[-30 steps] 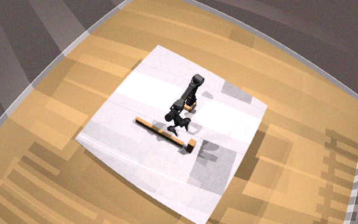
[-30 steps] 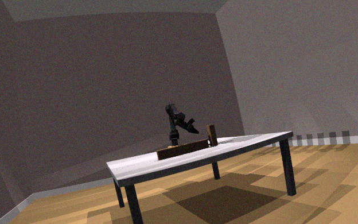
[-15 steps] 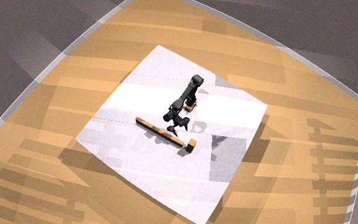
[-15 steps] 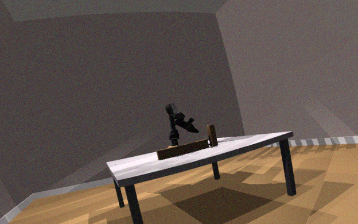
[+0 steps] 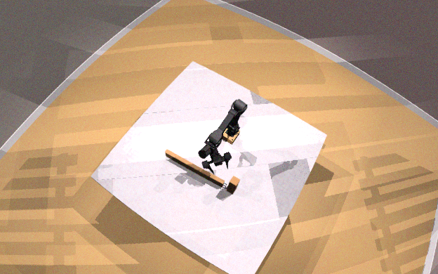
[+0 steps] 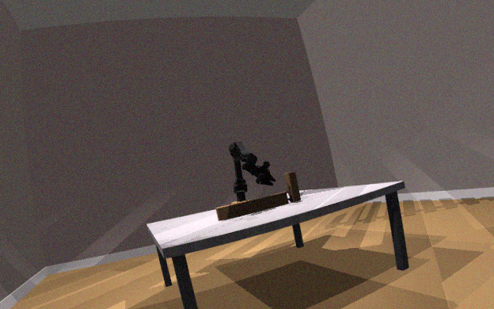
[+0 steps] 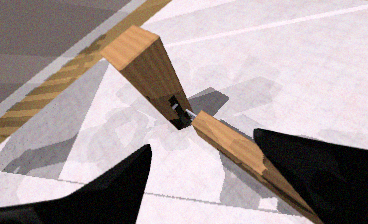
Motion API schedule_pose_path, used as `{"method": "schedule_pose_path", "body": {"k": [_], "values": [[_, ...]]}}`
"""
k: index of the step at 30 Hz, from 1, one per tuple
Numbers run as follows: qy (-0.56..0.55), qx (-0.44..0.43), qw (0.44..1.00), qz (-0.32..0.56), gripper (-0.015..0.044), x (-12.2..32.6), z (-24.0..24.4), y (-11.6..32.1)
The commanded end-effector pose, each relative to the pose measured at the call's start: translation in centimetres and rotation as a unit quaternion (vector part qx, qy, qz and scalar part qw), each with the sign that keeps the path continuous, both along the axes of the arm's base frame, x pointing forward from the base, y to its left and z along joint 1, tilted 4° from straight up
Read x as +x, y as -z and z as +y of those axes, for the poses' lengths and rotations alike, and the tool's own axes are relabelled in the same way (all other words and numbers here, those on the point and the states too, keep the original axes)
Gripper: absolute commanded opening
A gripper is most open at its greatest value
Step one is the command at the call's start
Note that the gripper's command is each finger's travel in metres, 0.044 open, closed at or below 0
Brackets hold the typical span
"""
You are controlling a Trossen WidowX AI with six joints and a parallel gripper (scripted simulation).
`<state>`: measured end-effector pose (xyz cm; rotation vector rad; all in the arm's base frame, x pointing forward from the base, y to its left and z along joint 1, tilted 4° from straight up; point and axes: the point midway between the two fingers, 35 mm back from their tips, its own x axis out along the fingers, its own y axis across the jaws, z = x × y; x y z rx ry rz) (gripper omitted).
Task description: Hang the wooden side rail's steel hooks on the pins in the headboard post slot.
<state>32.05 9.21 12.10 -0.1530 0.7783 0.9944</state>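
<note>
Where the bench spreads out white and faintly mottled, with dark square legs beneath it, the post stands upright as the landmark: a squared block of warm brown wood with streaky grain and a dark slot low in the face towards the rail. The rail, a long, straight, narrow-topped board of the same kind of wood, sits on edge on the bench beside the post. Its hooked end points at the slotted face, and its long axis runs away from the post to a far end that lies well apart from it, on the bench. Bright steel hooks bridge the small space between rail end and post. Above the rail, near the post, hangs the tool, black and tapering, its fingers spread wide with nothing between them. The black jointed arm rises from a wooden block well apart from the post.

Inside the slot, shadow swallows the detail; a small pale glint shows, but whether the hooks sit on the pins cannot be told. The wrist view cuts off the rail's far end, and one black finger covers part of its length.
</note>
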Motion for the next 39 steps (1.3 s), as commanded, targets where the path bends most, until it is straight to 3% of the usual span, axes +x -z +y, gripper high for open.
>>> {"method": "schedule_pose_path", "body": {"k": [1,10,19,32,39], "values": [[0.099,0.001,0.988,0.114,0.0440,1.0,-0.2,0.0],[0.325,-0.002,0.891,0.317,0.0440,2.5,-0.8,0.1],[0.548,-0.005,0.713,0.438,0.0440,3.5,-1.4,-0.2],[0.809,0.024,0.379,0.449,0.0440,4.5,-2.5,-1.2],[0.819,0.027,0.360,0.445,0.0440,4.5,-2.5,-1.2]]}}
